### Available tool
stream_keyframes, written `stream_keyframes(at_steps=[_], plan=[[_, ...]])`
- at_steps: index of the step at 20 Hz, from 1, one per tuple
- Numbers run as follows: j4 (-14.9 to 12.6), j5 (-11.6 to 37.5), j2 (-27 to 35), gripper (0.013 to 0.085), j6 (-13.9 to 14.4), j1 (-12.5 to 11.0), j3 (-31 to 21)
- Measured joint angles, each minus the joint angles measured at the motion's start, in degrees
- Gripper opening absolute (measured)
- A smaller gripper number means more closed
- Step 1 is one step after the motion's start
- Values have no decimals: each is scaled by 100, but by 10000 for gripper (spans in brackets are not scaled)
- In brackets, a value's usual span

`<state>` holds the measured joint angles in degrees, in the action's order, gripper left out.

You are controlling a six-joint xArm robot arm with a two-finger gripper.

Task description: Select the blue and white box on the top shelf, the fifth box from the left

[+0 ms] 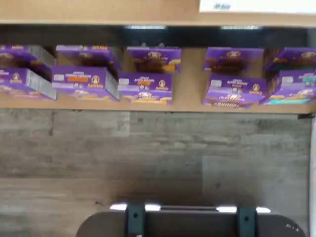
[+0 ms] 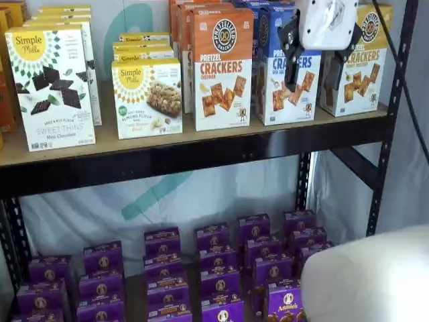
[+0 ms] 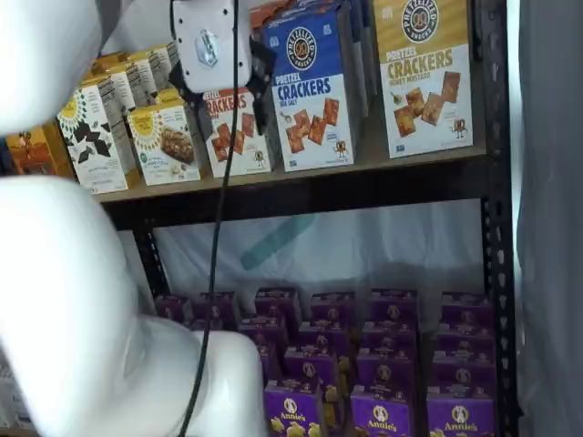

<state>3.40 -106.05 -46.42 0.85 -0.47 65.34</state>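
Gripper hangs open (black fingers apart) in front of the blue and white box, which stands upright near the top shelf's front edge, beside the Cheddar box.

End effector covers the middle of the blue and white box front in a shelf view; its body is cut by the frame top. Blue box top is within the frame in both shelf views. Cheddar box half hidden behind the end effector body. Purple boxes in wrist view blurred, print unreadable. White arm blocks the lower left.
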Motion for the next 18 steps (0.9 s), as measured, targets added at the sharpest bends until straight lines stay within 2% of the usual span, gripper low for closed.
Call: stream_keyframes(at_steps=[9,18], plan=[[-263,201,723,850,-196,-125,591],[-199,370,1106,850,-455,-404,997]])
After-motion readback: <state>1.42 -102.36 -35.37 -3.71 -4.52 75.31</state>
